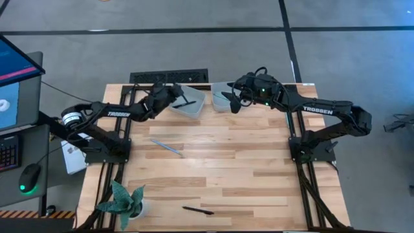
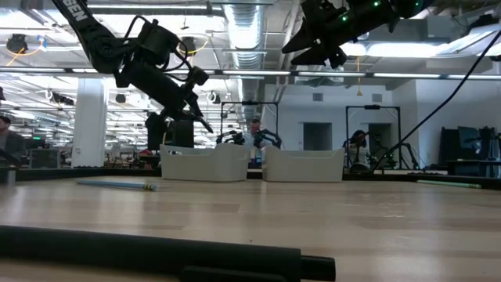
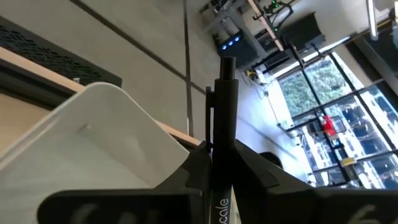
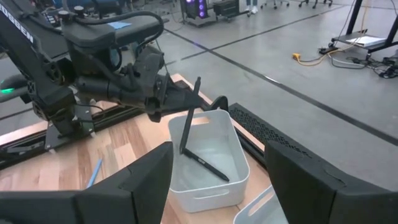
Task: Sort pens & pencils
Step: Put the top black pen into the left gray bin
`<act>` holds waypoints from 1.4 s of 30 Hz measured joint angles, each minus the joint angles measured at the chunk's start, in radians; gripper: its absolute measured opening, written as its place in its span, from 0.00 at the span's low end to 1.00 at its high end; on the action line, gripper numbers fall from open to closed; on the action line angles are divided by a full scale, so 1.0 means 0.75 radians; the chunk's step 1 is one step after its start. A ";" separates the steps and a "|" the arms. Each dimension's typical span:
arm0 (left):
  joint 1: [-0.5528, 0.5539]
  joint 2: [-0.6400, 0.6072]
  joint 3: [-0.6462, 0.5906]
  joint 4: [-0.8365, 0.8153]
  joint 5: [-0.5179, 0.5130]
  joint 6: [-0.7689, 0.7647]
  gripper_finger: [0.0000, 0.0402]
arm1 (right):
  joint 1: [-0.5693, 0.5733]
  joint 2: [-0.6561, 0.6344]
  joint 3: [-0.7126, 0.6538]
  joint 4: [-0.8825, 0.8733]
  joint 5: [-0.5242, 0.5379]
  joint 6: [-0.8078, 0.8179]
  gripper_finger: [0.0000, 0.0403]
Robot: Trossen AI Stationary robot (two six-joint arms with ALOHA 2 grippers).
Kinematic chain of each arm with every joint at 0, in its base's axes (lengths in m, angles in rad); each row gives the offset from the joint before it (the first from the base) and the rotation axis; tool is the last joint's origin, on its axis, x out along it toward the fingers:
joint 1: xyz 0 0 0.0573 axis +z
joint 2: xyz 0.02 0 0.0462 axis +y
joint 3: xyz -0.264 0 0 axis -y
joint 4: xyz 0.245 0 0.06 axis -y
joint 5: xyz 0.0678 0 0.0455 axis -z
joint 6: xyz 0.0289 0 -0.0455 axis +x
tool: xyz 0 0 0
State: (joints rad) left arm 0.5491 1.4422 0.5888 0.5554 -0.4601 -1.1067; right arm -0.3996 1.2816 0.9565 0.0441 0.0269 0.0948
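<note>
High view: left hand [image 1: 177, 94] clamped on a black pen [image 1: 185, 102] over the left white bin [image 1: 191, 107] at far edge of wood surface [image 1: 246, 168]. Right hand [image 1: 231, 98], fingers apart, over right bin [image 1: 220, 103]. Teal pencil [image 1: 166, 147] lies mid-left; black pen near the front edge [image 1: 198, 210]. 
Right wrist view: held pen [image 4: 189, 118] tilts into bin [image 4: 211, 180]; another black pen [image 4: 208, 165] lies inside.

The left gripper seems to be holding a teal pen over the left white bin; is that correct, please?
Not quite: the pen in the left gripper is black, not teal, as the right wrist view shows. It is indeed held over the left white bin.
</note>
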 joint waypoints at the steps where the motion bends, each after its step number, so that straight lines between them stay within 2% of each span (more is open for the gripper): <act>1: 0.000 0.000 0.000 0.001 0.000 0.004 0.09 | 0.000 0.000 0.000 0.000 0.000 0.000 0.69; 13: -0.002 0.000 0.000 -0.053 0.003 0.008 0.10 | 0.000 0.000 0.000 -0.025 0.000 -0.001 0.69; 31: -0.005 0.000 0.001 -0.281 0.009 -0.161 0.10 | 0.000 0.000 0.000 -0.021 0.000 -0.034 0.69; 40: -0.005 0.022 0.005 -0.261 -0.031 -0.192 0.10 | 0.000 0.000 -0.001 -0.019 0.000 -0.034 0.69; 42: -0.006 0.065 0.021 -0.245 0.006 -0.195 0.10 | 0.000 0.000 -0.001 -0.019 0.000 -0.034 0.69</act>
State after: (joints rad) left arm 0.5447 1.4907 0.6049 0.3715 -0.4552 -1.2526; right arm -0.3996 1.2816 0.9562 0.0299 0.0269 0.0692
